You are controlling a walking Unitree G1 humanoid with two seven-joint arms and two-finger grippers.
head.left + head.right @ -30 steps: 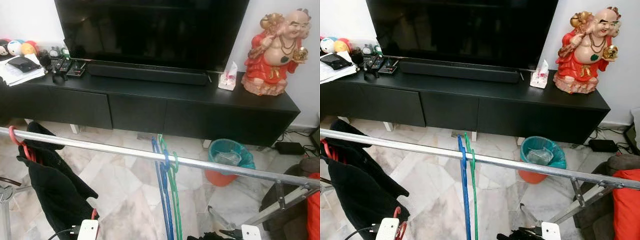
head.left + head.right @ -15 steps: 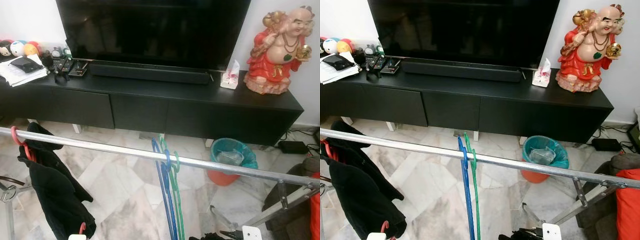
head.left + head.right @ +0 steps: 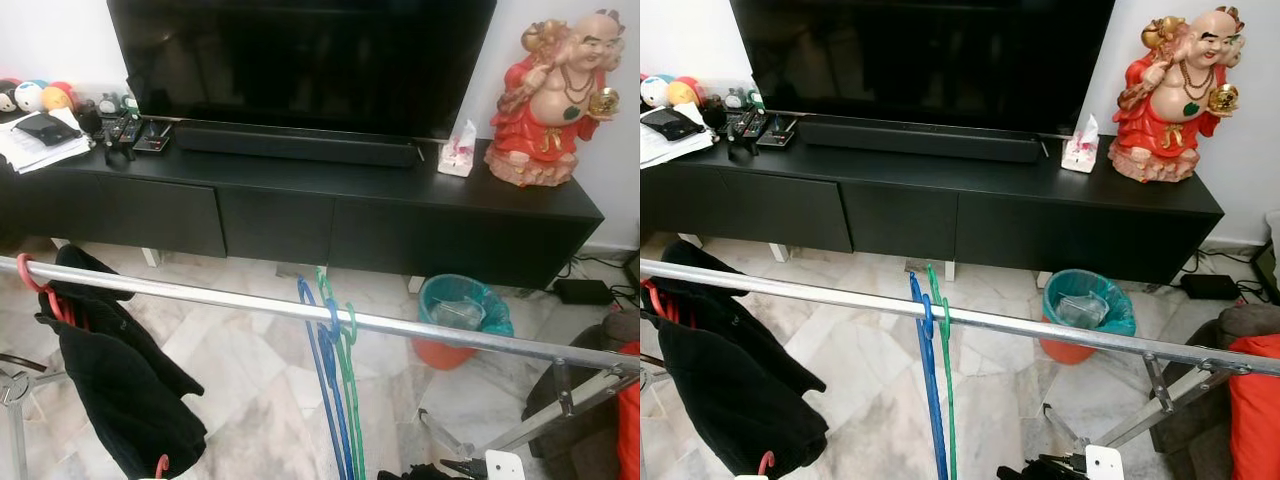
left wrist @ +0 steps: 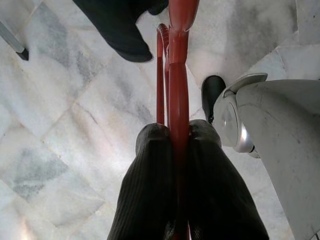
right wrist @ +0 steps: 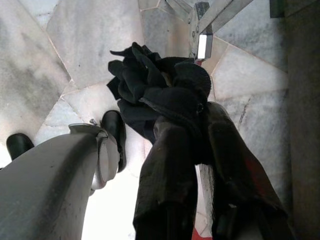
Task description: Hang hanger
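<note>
left gripper [image 4: 176,137]: clamped on red hanger [image 4: 176,75], lower centre | right gripper [image 5: 192,132]: closed on black cloth [image 5: 160,85], centre | rail [image 3: 420,327]: blue hanger [image 3: 325,400], green hanger [image 3: 350,400] hung

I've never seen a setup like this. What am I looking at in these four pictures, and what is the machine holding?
A walking robot with two arms took these. The two wide pictures come from its head, looking down at a metal clothes rail carrying a black garment, a blue hanger and a green hanger; behind stand a TV cabinet and a red statue. The other two come from wrist cameras. The left gripper pinches a red hanger; the right gripper clamps dark cloth.
</note>
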